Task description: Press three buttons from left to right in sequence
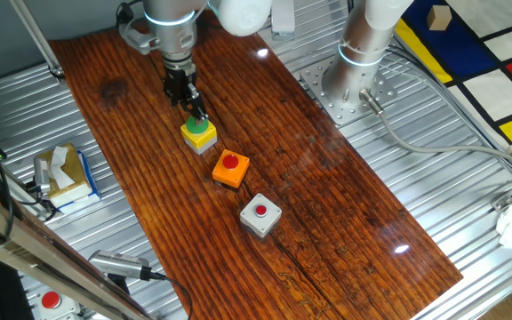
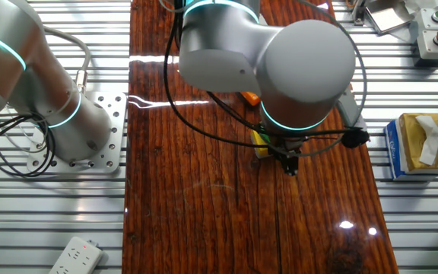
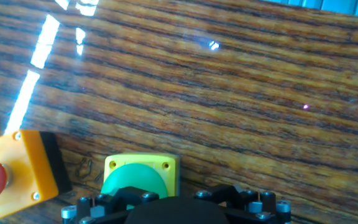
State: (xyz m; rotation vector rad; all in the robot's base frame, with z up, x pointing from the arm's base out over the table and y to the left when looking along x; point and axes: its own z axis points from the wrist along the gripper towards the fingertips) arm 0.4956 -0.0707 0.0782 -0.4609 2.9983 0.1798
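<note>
Hand view: yellow button box (image 3: 140,176) square-on.

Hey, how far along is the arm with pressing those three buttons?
Nothing shows as finished. In hand: the hand is right at the green cap of the yellow button, the first in the row; actual contact can't be confirmed. Left: the orange button and the grey button, both with nothing on their red caps.
</note>
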